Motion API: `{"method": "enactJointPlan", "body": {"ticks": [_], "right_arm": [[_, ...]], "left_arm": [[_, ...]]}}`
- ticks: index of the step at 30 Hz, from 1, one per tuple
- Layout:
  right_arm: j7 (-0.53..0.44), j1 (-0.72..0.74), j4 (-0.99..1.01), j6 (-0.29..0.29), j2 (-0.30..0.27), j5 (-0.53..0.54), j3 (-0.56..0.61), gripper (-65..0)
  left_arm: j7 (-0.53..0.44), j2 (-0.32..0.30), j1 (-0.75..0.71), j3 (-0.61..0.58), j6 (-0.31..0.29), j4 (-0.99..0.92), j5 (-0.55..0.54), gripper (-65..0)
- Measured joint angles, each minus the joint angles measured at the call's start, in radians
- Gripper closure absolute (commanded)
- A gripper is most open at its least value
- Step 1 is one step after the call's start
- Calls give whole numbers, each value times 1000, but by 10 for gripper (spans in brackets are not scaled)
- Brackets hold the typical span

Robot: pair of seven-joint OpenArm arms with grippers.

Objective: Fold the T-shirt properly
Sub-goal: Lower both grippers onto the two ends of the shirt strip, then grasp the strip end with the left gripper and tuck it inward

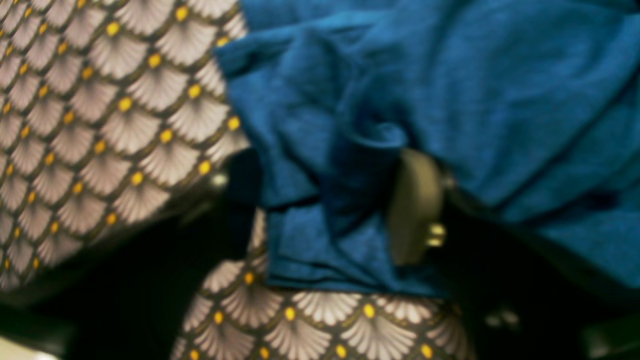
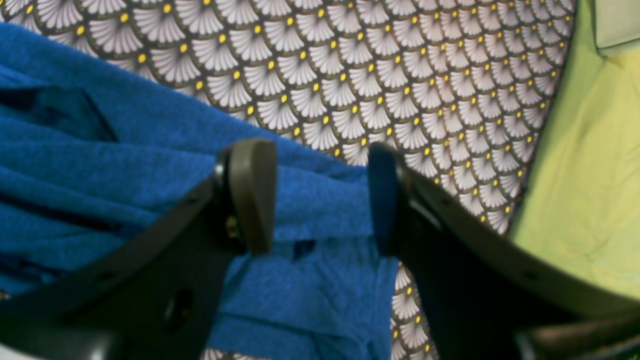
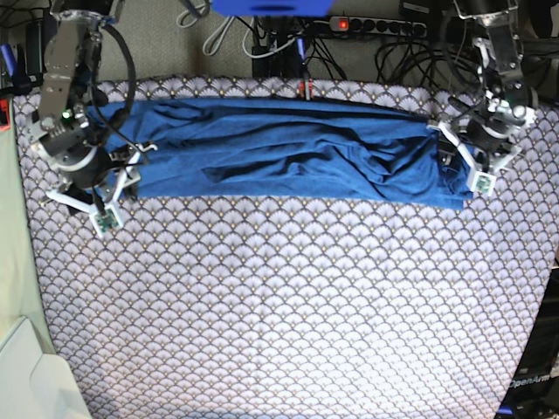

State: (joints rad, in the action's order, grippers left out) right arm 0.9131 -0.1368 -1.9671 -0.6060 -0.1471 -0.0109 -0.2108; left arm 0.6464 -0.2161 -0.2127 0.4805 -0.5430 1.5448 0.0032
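Across the fan-patterned cloth (image 3: 288, 297) — T-shirt (image 3: 288, 148); right fingers (image 2: 252, 195) apart astride its edge, left fingers' (image 1: 415, 205) state unclear.

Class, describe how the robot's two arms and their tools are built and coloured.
Both arms are grey metal with black cables looping alongside. Each tool, left tool and right tool, has white brackets, black finger arms and rounded mostly dark pads.

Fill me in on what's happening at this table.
A two-armed robot is partway through folding a blue T-shirt, which lies as a long band across the far side of the patterned tablecloth. Each arm works one end. The right claw stands open astride the cloth at its end. The left claw is buried in bunched fabric at the other end; its grip can't be judged.
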Motion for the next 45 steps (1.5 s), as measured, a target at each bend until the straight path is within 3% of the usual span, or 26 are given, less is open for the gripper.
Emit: {"method": "enactJointPlan", "body": {"ticks": [4, 8, 14, 35, 38, 45], "right_arm": [[0, 0, 0, 0, -2, 0, 0, -302], [0, 0, 0, 0, -4, 0, 0, -302], [0, 0, 0, 0, -5, 0, 0, -302], [0, 1, 2, 0, -5, 0, 0, -303], [0, 1, 2, 0, -5, 0, 0, -303], [0, 6, 2, 0, -5, -1, 0, -304]], "left_arm": [[1, 0, 0, 3, 0, 2, 0, -500], [1, 0, 3, 3, 0, 2, -10, -500], [-2, -1, 47, 44, -7, -41, -114, -500], [-45, 6, 87, 81, 2, -179, -140, -497], [-48, 11, 85, 81, 6, -179, -144, -416], [-48, 18, 85, 75, -14, -179, -159, -112]]}}
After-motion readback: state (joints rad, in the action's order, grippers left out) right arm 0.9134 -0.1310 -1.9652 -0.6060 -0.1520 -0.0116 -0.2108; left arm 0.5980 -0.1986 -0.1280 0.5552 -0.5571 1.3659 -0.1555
